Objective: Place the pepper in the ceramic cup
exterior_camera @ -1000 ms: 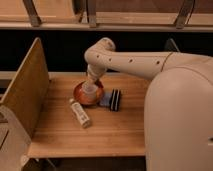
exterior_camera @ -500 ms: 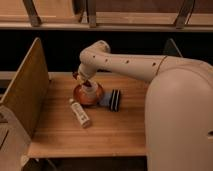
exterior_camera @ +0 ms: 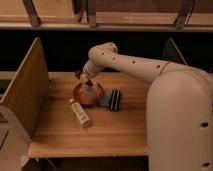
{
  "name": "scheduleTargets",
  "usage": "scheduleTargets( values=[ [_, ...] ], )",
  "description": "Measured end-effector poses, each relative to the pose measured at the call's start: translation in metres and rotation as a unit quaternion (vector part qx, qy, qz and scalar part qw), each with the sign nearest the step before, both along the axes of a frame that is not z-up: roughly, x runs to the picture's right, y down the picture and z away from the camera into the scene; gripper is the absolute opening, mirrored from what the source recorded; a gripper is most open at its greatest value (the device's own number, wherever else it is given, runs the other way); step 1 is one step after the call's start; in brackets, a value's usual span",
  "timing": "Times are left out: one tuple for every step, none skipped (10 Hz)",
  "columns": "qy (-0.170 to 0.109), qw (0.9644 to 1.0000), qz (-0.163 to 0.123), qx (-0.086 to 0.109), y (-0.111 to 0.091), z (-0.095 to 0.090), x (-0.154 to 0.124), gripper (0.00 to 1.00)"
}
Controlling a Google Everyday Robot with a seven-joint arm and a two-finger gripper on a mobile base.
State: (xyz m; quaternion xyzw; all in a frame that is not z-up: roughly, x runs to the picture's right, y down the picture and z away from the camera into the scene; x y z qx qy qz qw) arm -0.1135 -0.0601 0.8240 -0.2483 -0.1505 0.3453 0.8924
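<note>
The ceramic cup (exterior_camera: 90, 89) is small and pale and stands on the reddish-brown saucer (exterior_camera: 80, 95) at the middle of the wooden table. My gripper (exterior_camera: 84, 78) hangs just above the cup's left rim, at the end of the cream arm that reaches in from the right. A small dark red shape, seemingly the pepper (exterior_camera: 87, 82), shows right under the gripper, above the cup. I cannot tell whether the gripper holds it.
A cream oblong bottle (exterior_camera: 80, 113) lies in front of the saucer. A black-striped flat object (exterior_camera: 114, 99) lies to its right. A wooden side panel (exterior_camera: 25, 95) stands along the table's left edge. My large cream body (exterior_camera: 180, 125) fills the right.
The gripper has moved a little left, from over the saucer's middle to the cup's left rim. The cup, the saucer and the bottle have not moved.
</note>
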Motion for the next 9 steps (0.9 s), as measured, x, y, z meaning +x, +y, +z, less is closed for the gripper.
scheduleTargets(
  values=[
    [-0.009, 0.9999, -0.005, -0.006, 0.0009, 0.0052, -0.0023, 0.00],
    [-0.015, 0.9998, -0.008, -0.009, 0.0004, 0.0092, -0.0038, 0.00],
    [-0.016, 0.9998, -0.008, -0.009, -0.0002, 0.0093, -0.0036, 0.00],
    [-0.016, 0.9998, -0.008, -0.009, -0.0003, 0.0093, -0.0034, 0.03],
    [-0.016, 0.9998, -0.008, -0.009, -0.0003, 0.0092, -0.0037, 0.14],
    [-0.016, 0.9998, -0.008, -0.009, -0.0001, 0.0094, -0.0037, 0.22],
    [-0.016, 0.9998, -0.008, -0.009, -0.0003, 0.0093, -0.0036, 0.32],
    [-0.016, 0.9998, -0.008, -0.009, -0.0001, 0.0094, -0.0035, 0.42],
    [-0.016, 0.9998, -0.008, -0.009, -0.0002, 0.0094, -0.0036, 0.54]
  ],
)
